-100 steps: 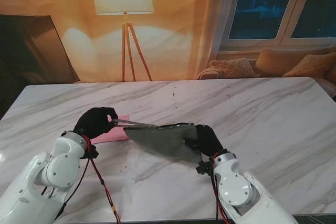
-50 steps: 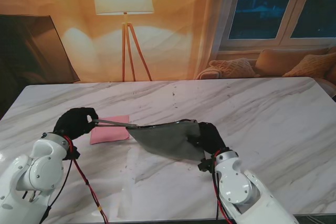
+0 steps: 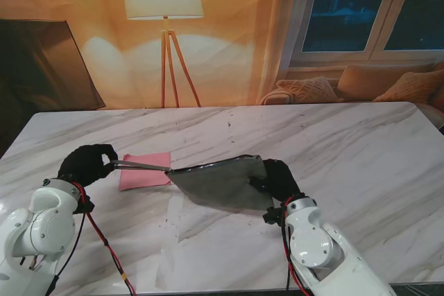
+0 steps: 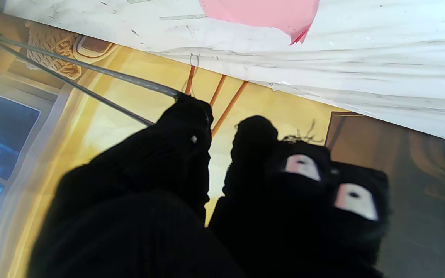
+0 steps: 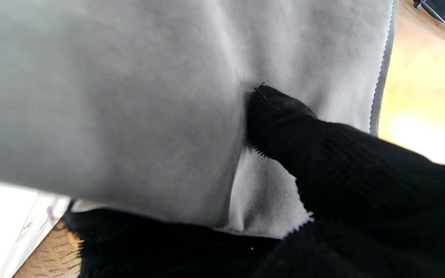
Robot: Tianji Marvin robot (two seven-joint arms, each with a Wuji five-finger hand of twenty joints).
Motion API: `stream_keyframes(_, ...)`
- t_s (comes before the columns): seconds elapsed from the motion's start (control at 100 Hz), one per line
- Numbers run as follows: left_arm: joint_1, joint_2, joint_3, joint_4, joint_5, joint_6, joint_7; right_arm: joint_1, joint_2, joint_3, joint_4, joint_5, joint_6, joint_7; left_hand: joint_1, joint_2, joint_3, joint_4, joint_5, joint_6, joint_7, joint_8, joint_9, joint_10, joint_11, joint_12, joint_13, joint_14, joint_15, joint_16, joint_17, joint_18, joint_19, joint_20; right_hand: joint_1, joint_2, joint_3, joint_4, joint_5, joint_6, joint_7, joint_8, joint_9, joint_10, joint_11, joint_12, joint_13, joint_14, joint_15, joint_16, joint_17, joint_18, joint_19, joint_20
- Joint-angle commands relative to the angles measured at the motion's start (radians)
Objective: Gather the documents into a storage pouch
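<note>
A dark grey fabric pouch hangs tilted just above the marble table, stretched between both hands. My right hand is shut on its right end; in the right wrist view the thumb presses into the grey cloth. My left hand is shut on a thin grey strap that runs to the pouch's left corner; the strap shows as two taut lines in the left wrist view. A pink document lies flat on the table under the strap, and also shows as the pink sheet.
A faint see-through sheet seems to lie on the table nearer to me than the pouch. Behind the table stand a floor lamp, a dark screen at the left and a sofa with cushions under the window.
My left hand has moved left, drawing the strap's far end along the pouch's mouth to its left corner and uncovering the pink document. The pouch's mouth edge has risen a little; the right hand has barely shifted.
</note>
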Motion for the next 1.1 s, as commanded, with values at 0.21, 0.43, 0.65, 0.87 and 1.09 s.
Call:
stream_keyframes(0.21,0.003,0.003,0.009,0.018,-0.032,0.001,-0.017,-0.003,0.004,0.003,-0.001,0.008,0.007,0.009,0.039,0.007,0.065,0.019,-0.044,0.086,-0.043,-0.087,-0.088,0.027,-0.245,-0.005,-0.233,0.194,-0.240,-0.022,-0.275,-0.074,-0.200,0.135,0.086,0.095,0.068,0.045,0.222,-0.062,0.246,0.110,0.025,0.014,0.008,0.004,0.081,-0.067,0.026,-0.005,0.029,0.002,0.017,-0.016)
stream_keyframes(0.43,0.007,0.009,0.031,-0.006,-0.093,-0.022,-0.078,-0.008,0.007,-0.006,-0.009,0.016,-0.008,0.026,-0.041,-0.018,0.088,0.035,-0.104,0.090,-0.146,-0.081,-0.213,0.019,-0.370,-0.041,-0.399,0.162,-0.422,-0.069,-0.490,-0.084,-0.384,0.190,0.084,0.106,0.061,0.045,0.221,-0.068,0.248,0.114,0.024,0.006,0.011,0.005,0.079,-0.072,0.027,-0.004,0.026,-0.003,0.015,-0.017)
stream_keyframes(0.65,0.020,0.027,0.034,-0.053,-0.179,-0.040,-0.215,-0.011,0.008,-0.014,-0.014,0.023,-0.017,0.035,-0.201,0.135,0.051,0.147,-0.187,0.093,-0.434,-0.082,-0.432,-0.012,-0.496,-0.296,-0.599,0.076,-0.678,-0.161,-0.777,-0.130,-0.571,0.107,0.085,0.115,0.053,0.046,0.218,-0.068,0.248,0.116,0.020,0.008,0.016,0.007,0.077,-0.074,0.033,-0.002,0.019,-0.013,0.020,-0.014)
stream_keyframes(0.87,0.013,0.043,0.032,-0.075,-0.252,-0.056,-0.314,-0.013,0.008,-0.017,-0.015,0.027,-0.025,0.037,-0.234,0.146,-0.081,0.150,-0.327,0.057,-0.617,-0.147,-0.641,-0.073,-0.683,-0.428,-0.773,-0.029,-0.978,-0.291,-0.941,-0.153,-0.958,-0.046,0.086,0.118,0.049,0.048,0.216,-0.070,0.249,0.119,0.020,0.007,0.019,0.007,0.075,-0.073,0.036,-0.001,0.015,-0.015,0.024,-0.013)
stream_keyframes(1.09,-0.028,0.048,0.079,-0.042,-0.303,-0.068,-0.341,-0.012,0.007,-0.021,-0.011,0.028,-0.045,0.033,-0.269,0.133,-0.165,0.146,-0.497,0.040,-0.740,-0.178,-0.794,-0.115,-0.802,-0.533,-0.867,-0.099,-1.197,-0.417,-0.955,-0.176,-1.277,-0.017,0.085,0.118,0.048,0.049,0.216,-0.070,0.249,0.122,0.020,0.005,0.020,0.006,0.075,-0.073,0.036,-0.002,0.015,-0.015,0.025,-0.013)
